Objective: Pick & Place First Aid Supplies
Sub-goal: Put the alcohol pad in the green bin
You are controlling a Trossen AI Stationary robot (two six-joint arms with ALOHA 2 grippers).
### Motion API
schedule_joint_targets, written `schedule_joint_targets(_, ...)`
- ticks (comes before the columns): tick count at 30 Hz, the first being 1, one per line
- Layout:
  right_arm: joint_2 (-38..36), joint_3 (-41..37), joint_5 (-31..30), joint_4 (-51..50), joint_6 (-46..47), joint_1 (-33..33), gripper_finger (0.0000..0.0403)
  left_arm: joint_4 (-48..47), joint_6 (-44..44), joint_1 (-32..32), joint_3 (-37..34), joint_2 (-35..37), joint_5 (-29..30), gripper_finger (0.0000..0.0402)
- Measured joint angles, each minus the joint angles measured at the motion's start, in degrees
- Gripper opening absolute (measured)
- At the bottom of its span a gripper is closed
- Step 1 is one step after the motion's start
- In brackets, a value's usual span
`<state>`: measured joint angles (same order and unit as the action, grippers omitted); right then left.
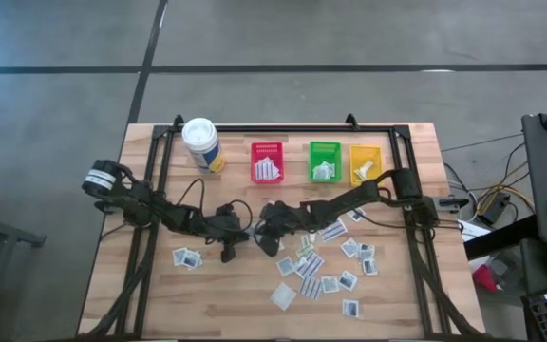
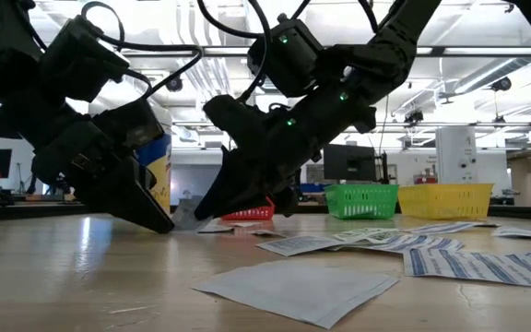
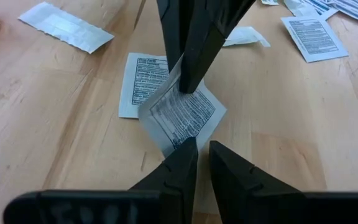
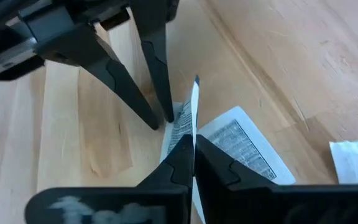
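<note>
My right tool is clenched on a printed white packet; my left tool hovers released just beside it.

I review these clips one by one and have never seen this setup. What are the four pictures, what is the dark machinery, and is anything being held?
Two dark robot arms work at a wooden table. One camera looks straight down, one sits at table-top height, and one rides on each wrist.

Along the far edge stand a white cylindrical canister with a yellow label and three small plastic bins, red, green and yellow. Small flat white paper packets lie scattered over the table.

The two grippers meet mid-table. The right gripper has its fingers shut on the edge of one printed white packet, which stands on edge between them. The left gripper points at that same packet with its fingers slightly apart, holding nothing. A second printed packet lies flat beneath.
</note>
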<state>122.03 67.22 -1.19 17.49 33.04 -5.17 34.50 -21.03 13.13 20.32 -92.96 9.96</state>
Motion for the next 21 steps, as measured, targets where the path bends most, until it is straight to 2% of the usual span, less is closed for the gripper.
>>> schedule_joint_targets(12, -3.1, -0.4, 0.2, -6.3, -2.3, 0.9, 0.0008, -2.5, 3.5, 0.0, -0.1, 10.2, 0.6, 0.0064)
schedule_joint_targets(21, -10.6, -4.3, -0.3, -8.3, -6.2, 2.8, 0.0008, -7.0, 4.7, -0.5, -0.1, 16.2, 0.6, 0.0064)
